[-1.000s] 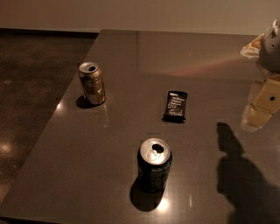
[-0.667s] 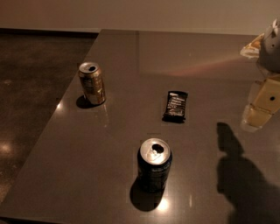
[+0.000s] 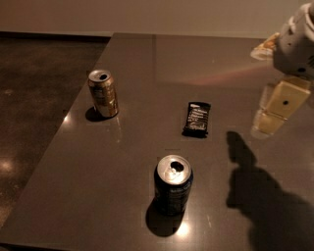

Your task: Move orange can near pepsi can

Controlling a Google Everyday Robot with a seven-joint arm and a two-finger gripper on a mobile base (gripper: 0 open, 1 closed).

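Two drink cans on one table (image 3: pixel 117 162): one orange can (image 3: pixel 103 93) and one pepsi can (image 3: pixel 173 185). One flat black snack wrapper (image 3: pixel 196 118). One gripper (image 3: pixel 277 109), hanging above the table's right side

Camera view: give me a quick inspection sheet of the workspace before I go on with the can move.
Surface: dark glossy table, with glare spots and the arm's shadow at the right.
Job's things: orange can upright at the far left, near the table's left edge; pepsi can upright at the near centre; the two stand well apart.
Clutter: flat black snack wrapper lying between the cans, off to the right, touching neither.
Grippers: gripper hangs above the table's right side, holding nothing, far from both cans.
Cables: nothing seen.
Surroundings: dark speckled floor to the left, pale wall behind.
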